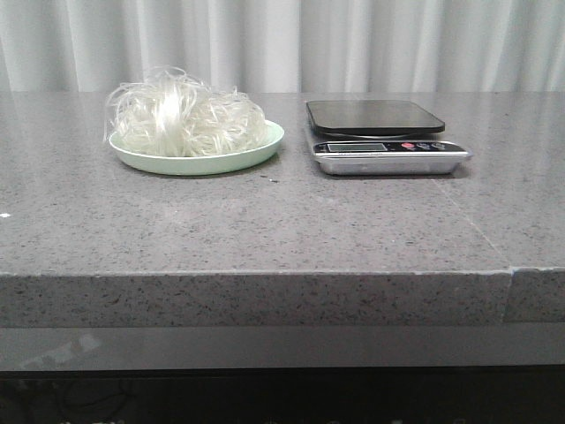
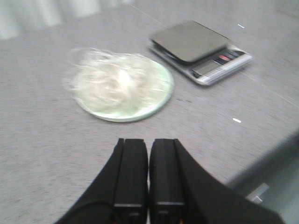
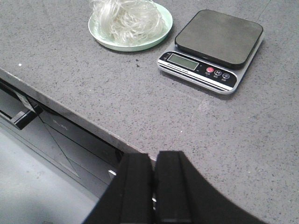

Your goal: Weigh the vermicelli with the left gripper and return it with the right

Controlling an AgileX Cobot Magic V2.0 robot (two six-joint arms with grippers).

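Observation:
The vermicelli (image 1: 184, 115), a fluffy tangle of thin white strands, lies heaped on a pale green round plate (image 1: 256, 155) at the table's back left. It also shows in the left wrist view (image 2: 114, 83) and the right wrist view (image 3: 125, 17). A kitchen scale (image 1: 380, 134) with a dark platform and silver body stands right of the plate. My left gripper (image 2: 148, 142) is shut and empty, above the bare table in front of the plate. My right gripper (image 3: 155, 156) is shut and empty, over the table's front edge. Neither gripper shows in the front view.
The grey speckled stone table (image 1: 265, 221) has a seam near its front right corner. White curtains (image 1: 282, 44) hang behind it. A dark cabinet front (image 3: 56, 135) lies below the table's front edge.

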